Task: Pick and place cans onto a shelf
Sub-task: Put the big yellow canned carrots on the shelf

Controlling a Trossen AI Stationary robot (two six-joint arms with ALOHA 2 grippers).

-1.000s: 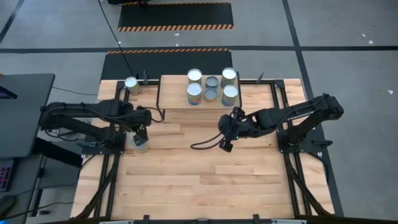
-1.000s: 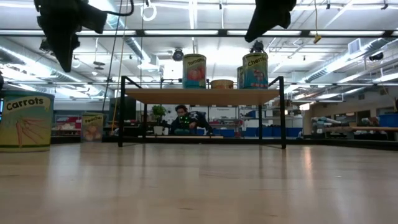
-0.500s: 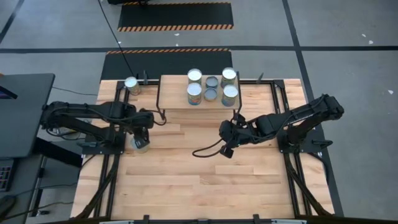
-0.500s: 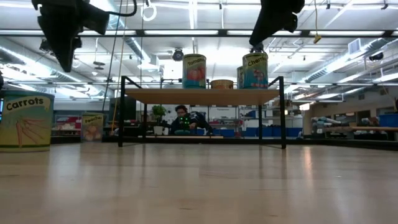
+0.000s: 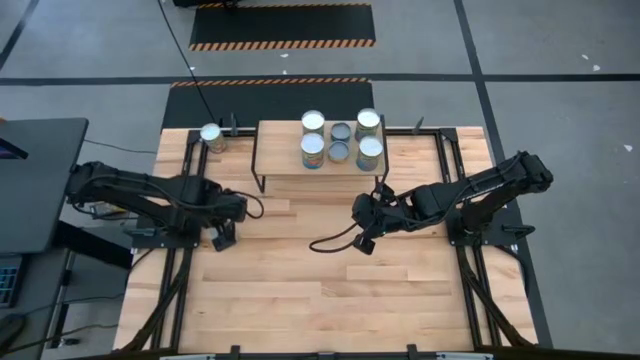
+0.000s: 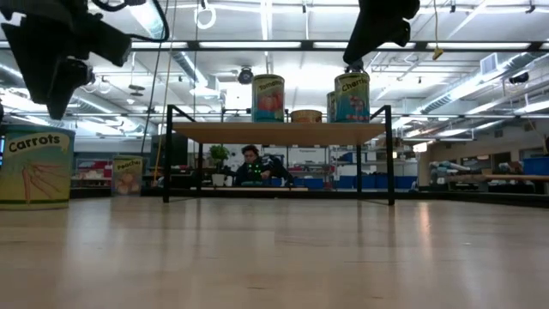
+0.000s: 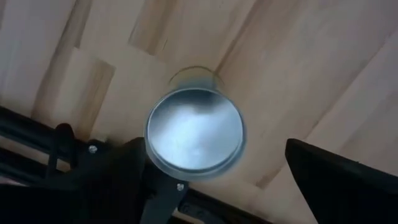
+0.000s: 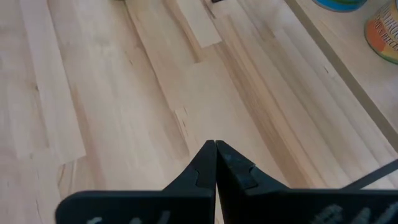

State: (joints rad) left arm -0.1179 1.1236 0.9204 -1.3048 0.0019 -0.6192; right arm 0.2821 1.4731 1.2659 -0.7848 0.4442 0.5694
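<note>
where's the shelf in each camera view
High view: shelf at the table's far edge, centre.
Low view: mid-picture, board seen edge-on.
Left wrist view: not in it.
Right wrist view: the picture's upper right corner.
Shared landmark: the cans standing on it.

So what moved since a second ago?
The left gripper slid away from the shelf and over the loose can, which now sits below its open fingers, not yet gripped. The right gripper, fingers shut, also pulled back a little from the shelf. The six cans on the shelf and the corner can stayed put.
</note>
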